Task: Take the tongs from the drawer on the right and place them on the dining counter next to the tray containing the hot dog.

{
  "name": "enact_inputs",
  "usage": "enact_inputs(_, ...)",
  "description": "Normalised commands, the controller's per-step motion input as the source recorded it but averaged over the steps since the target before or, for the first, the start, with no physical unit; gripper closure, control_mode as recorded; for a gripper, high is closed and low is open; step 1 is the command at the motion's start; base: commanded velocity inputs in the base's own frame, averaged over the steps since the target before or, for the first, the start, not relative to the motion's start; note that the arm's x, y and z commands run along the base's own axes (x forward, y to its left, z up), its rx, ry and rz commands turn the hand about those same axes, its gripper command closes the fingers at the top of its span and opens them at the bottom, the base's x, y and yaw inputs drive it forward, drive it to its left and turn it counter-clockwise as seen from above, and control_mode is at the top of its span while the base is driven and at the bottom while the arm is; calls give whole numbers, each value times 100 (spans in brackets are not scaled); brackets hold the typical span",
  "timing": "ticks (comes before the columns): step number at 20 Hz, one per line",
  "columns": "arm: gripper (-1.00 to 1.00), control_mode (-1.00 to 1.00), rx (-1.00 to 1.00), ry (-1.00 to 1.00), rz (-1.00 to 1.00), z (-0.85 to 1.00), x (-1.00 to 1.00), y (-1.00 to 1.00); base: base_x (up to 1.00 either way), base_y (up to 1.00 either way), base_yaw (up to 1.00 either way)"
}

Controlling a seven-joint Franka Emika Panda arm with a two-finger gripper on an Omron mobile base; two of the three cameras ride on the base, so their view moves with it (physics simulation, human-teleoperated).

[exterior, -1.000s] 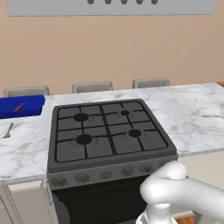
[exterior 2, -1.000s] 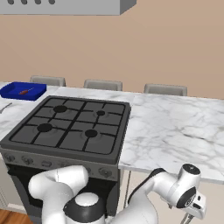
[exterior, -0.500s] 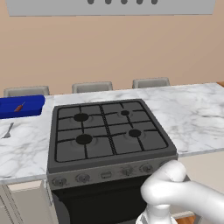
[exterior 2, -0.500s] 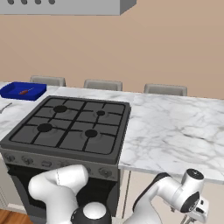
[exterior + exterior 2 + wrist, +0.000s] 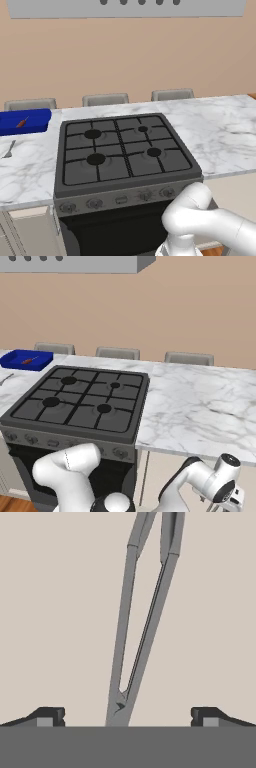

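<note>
In the hand view, the gripper (image 5: 128, 714) is hovering with its fingertips (image 5: 50, 714) spread wide apart, holding nothing. The tongs (image 5: 142, 622) are lying between them on the pale drawer floor (image 5: 55, 612), joined end nearest the gripper, arms running away from it.

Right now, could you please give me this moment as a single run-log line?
phase: reaching for tongs | end effector: open, fingertips either side of tongs joined end | tray: on dining counter, hot dog inside | placement: not yet done
</note>
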Motion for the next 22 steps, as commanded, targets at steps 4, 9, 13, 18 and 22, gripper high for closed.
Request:
enact_inputs(4,-100,-100,0,0,0,-20,0,-1,0,0,0)
enact_inputs(9,-100,-100,0,0,0,-13,1,0,0,0,0)
enact_inputs(13,-100,-100,0,0,0,-15,6,0,0,0,0)
enact_inputs(18,-100,-100,0,0,0,-17,11,0,0,0,0)
enact_inputs(22,-100,-100,0,0,0,-20,16,0,0,0,0)
